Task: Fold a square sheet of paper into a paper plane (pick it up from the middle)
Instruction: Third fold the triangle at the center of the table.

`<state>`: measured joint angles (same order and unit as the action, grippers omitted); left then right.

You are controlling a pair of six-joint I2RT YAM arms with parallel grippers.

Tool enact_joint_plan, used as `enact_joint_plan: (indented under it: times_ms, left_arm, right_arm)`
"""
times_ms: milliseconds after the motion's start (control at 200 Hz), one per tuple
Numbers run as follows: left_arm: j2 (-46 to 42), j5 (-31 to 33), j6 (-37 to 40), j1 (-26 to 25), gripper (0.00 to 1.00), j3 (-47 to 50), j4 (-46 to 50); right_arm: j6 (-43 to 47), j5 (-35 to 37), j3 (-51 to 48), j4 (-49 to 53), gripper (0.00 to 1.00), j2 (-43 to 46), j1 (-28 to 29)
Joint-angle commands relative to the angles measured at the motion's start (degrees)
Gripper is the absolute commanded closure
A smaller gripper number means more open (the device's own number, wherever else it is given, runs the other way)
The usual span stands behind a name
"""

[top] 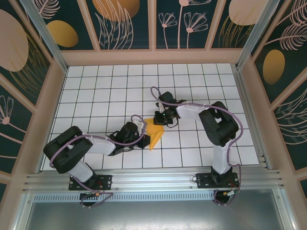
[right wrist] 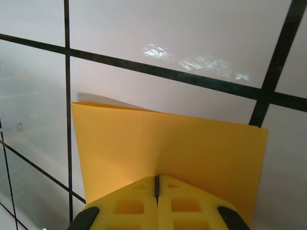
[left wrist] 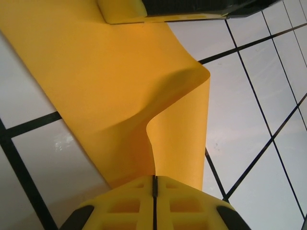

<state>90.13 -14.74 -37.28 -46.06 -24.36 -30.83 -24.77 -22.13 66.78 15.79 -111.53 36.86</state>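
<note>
The orange-yellow square sheet of paper (top: 154,133) hangs folded and bowed between both grippers, just above the middle of the white grid table. My left gripper (top: 142,139) is shut on the paper's near left part; in the left wrist view the sheet (left wrist: 120,91) curls up from the closed yellow fingers (left wrist: 134,206) in an S-bend. My right gripper (top: 160,120) is shut on the far edge; in the right wrist view the folded sheet (right wrist: 168,153) stands flat above its closed fingers (right wrist: 184,206). The other gripper's yellow finger (left wrist: 122,10) pinches the paper at the top of the left wrist view.
The white grid table (top: 96,96) stretches out around the arms. Dark patterned walls (top: 124,24) with wooden posts enclose it on three sides. An aluminium rail (top: 153,179) runs along the near edge by the arm bases.
</note>
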Motion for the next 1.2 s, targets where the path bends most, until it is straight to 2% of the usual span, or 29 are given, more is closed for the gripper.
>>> enact_joint_plan:
  times_ms: [0,801,1051,1196]
  left_arm:
    - [0.9,0.7,2.3,0.2,0.92,-1.6,1.6]
    - [2.8,1.6,1.7,0.2,0.92,-0.1,0.7]
    - [4.3,0.8,1.9,0.2,0.93,-0.1,0.2]
    - [4.5,0.5,2.0,0.2,0.92,-0.1,0.1]
  right_arm:
    - [-0.5,1.7,-1.6,1.6,0.94,-2.3,0.8]
    - [-0.6,0.9,-0.7,2.0,0.93,-2.0,0.8]
    - [-2.0,2.6,0.3,1.8,0.88,4.0,0.4]
    - [-4.4,5.4,-4.2,0.0,0.87,9.8,0.0]
